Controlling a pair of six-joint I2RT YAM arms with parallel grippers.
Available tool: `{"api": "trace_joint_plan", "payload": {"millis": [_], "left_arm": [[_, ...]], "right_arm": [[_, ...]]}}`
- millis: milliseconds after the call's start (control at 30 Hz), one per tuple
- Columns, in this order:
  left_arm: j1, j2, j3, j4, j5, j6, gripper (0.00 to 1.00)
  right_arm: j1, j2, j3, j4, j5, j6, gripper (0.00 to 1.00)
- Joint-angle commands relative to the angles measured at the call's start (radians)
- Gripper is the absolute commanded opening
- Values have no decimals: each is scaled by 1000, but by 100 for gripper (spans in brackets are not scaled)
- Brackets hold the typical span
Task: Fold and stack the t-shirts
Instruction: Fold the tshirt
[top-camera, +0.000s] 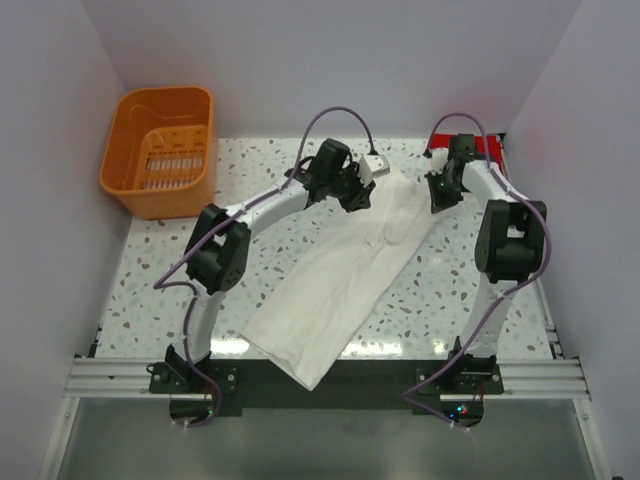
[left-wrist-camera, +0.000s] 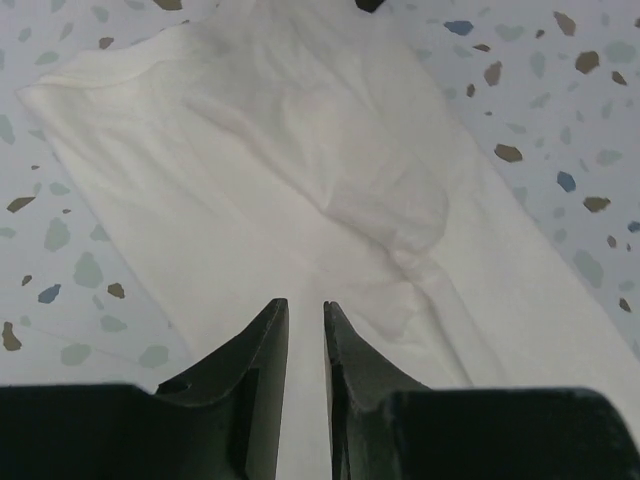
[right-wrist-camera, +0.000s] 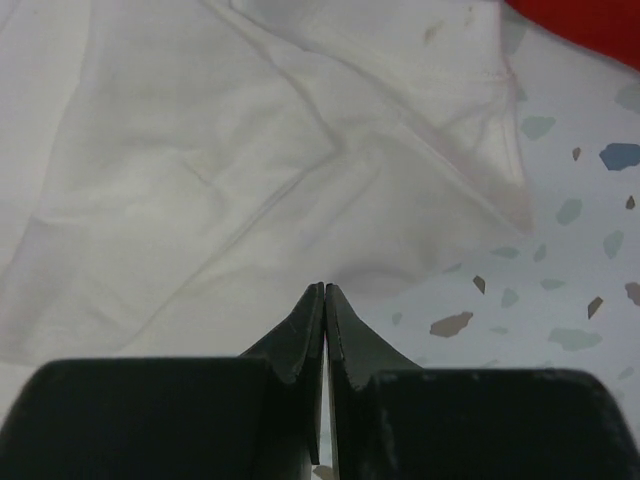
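Observation:
The cream-white t-shirt (top-camera: 340, 280) lies loosely spread on the speckled table, running diagonally from the far middle to the near edge, where its lower end hangs over. My left gripper (top-camera: 362, 192) is at the shirt's far left part. In the left wrist view its jaws (left-wrist-camera: 305, 303) stand a narrow gap apart, well above the cloth (left-wrist-camera: 300, 150). My right gripper (top-camera: 438, 195) is at the shirt's far right edge. Its jaws (right-wrist-camera: 325, 287) are pressed together over the hem (right-wrist-camera: 200, 150), holding nothing that I can see. The red t-shirt (top-camera: 490, 148) lies folded at the far right corner, and it also shows in the right wrist view (right-wrist-camera: 590, 20).
An orange slotted basket (top-camera: 115, 160) stands at the far left corner. White walls close in the table on the left, back and right. An aluminium rail (top-camera: 110, 375) runs along the near edge by the arm bases.

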Motion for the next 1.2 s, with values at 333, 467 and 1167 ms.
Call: {"api": "trace_joint_plan", "payload": {"millis": [333, 467, 1167], "left_arm": [[14, 265, 167, 188, -196, -283, 20], [50, 282, 130, 139, -219, -339, 17], [268, 43, -163, 245, -167, -504, 24]], "right_arm": [[95, 186, 90, 83, 116, -8, 3], [127, 218, 138, 81, 138, -26, 3], [340, 658, 765, 260, 282, -247, 6]]}}
